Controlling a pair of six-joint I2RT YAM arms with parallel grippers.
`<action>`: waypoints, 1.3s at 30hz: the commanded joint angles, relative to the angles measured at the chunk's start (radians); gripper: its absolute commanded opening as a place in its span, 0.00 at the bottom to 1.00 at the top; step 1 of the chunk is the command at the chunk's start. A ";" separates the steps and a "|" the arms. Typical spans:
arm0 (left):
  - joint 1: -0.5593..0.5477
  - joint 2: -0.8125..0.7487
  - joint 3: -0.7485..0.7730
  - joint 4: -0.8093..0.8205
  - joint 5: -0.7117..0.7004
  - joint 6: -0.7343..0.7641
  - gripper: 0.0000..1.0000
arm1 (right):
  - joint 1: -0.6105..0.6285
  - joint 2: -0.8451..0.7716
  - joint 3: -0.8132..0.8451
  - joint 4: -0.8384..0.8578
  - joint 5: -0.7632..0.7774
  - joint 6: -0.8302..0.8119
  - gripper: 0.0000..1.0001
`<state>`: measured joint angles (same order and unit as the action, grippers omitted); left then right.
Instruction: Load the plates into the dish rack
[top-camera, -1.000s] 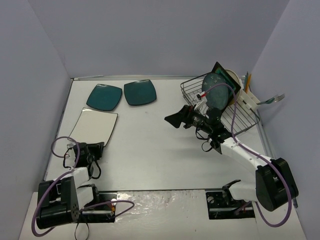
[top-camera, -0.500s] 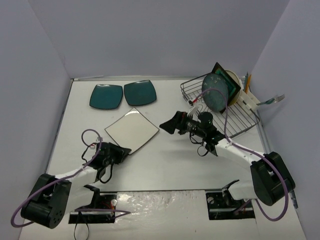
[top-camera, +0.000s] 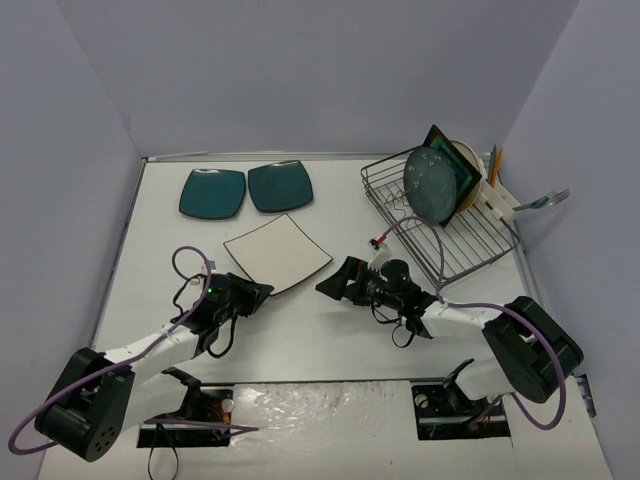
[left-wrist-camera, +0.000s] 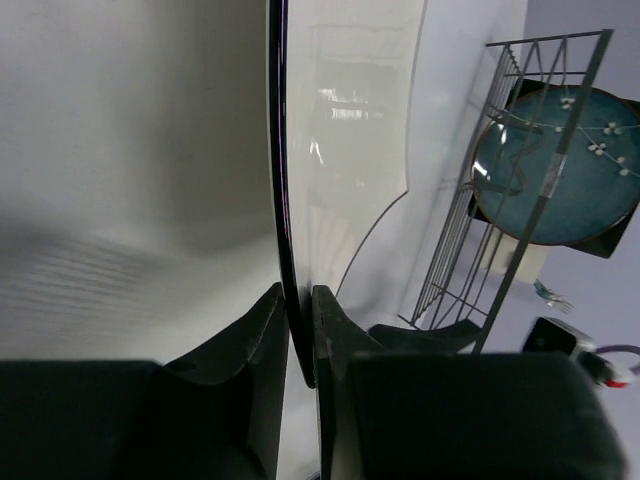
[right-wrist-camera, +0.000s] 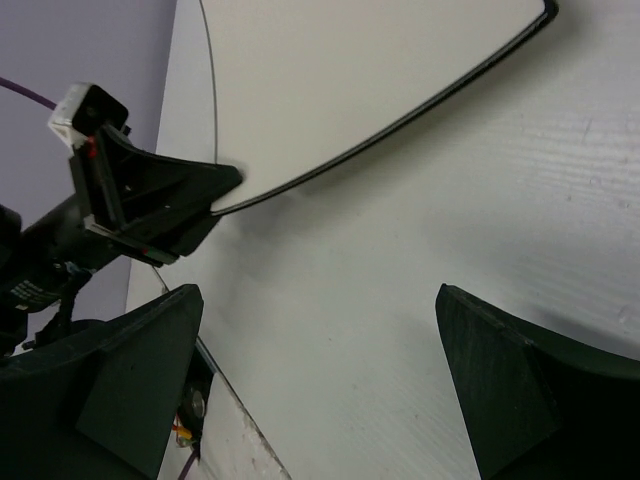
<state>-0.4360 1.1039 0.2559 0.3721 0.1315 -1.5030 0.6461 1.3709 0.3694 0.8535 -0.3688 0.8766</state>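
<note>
My left gripper (top-camera: 255, 292) is shut on the near corner of the white square plate (top-camera: 277, 253) and holds it over the table's middle. The left wrist view shows the plate's dark edge (left-wrist-camera: 283, 180) pinched between my fingers. My right gripper (top-camera: 335, 283) is open and empty, low over the table just right of the plate; its wrist view shows the plate (right-wrist-camera: 340, 80) and my left gripper (right-wrist-camera: 225, 185). Two dark teal square plates (top-camera: 212, 193) (top-camera: 280, 185) lie at the back left. The dish rack (top-camera: 450, 225) at the back right holds a blue-grey round plate (top-camera: 432, 185), with more plates behind.
A white utensil holder (top-camera: 497, 205) with a pencil and fork hangs on the rack's right side. Purple walls close in the table on the left, back and right. The rack (left-wrist-camera: 520, 210) also shows in the left wrist view.
My left arm has lifted the white plate from the table's left side and carried it right toward the middle. My right arm has swung down and toward the plate.
</note>
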 joint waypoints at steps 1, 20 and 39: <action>-0.023 -0.038 0.073 0.084 -0.030 -0.038 0.00 | 0.038 0.085 -0.002 0.259 0.089 0.147 1.00; -0.109 -0.138 0.109 0.068 -0.122 -0.108 0.00 | 0.076 0.523 0.074 0.716 0.151 0.490 1.00; -0.186 -0.113 0.066 0.142 -0.179 -0.128 0.00 | 0.078 0.621 0.159 0.773 0.213 0.610 0.71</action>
<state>-0.6082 1.0256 0.2707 0.3191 -0.0199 -1.6256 0.7181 1.9682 0.5250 1.3848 -0.2054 1.4808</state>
